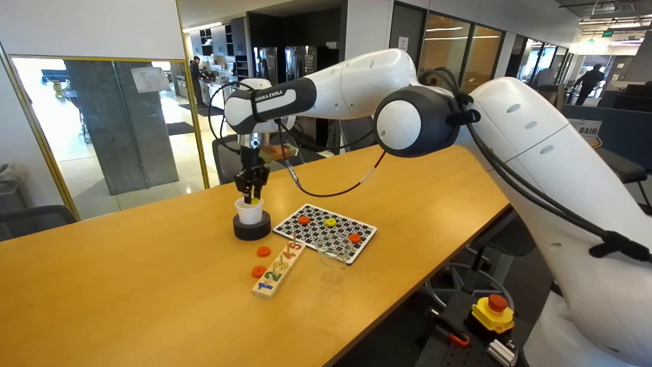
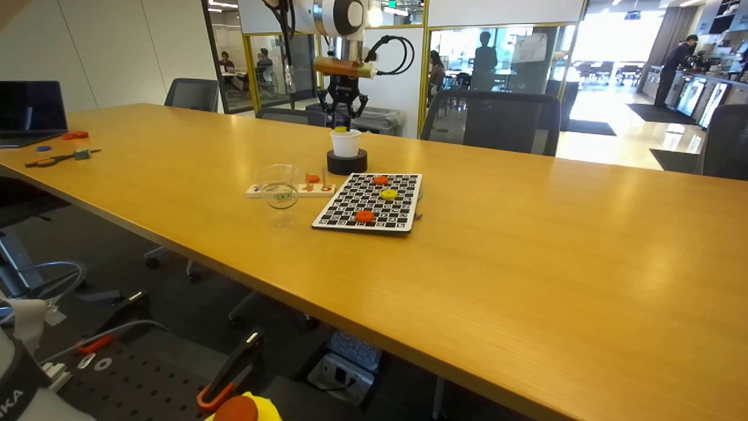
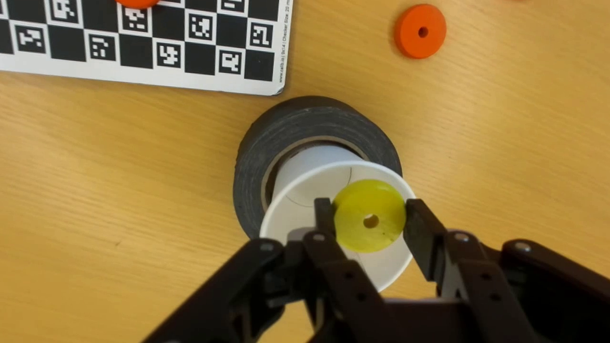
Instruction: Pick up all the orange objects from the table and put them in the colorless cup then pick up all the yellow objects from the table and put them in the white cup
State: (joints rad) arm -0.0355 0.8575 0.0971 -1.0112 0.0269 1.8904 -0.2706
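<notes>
My gripper (image 3: 370,214) is shut on a yellow disc (image 3: 367,195) with a small centre hole. It holds the disc at the mouth of the white cup (image 3: 310,164), inside the rim's outline in the wrist view. The white cup stands upright in a black tape roll (image 1: 252,230). Another yellow disc (image 1: 330,223) lies on the checkered board (image 2: 345,210). Two orange discs, one farther (image 2: 381,180) and one nearer (image 2: 364,217), also lie on that board. Two more orange discs (image 1: 263,251) (image 1: 259,271) lie on the table. The colorless cup (image 2: 280,202) is upright and see-through.
A wooden number board with pegs (image 1: 279,270) lies between the table's orange discs and the colorless cup. A laptop (image 2: 32,111), pliers (image 2: 55,159) and small coloured pieces (image 2: 75,135) are at the table's far end. The checkered board is close to the tape roll.
</notes>
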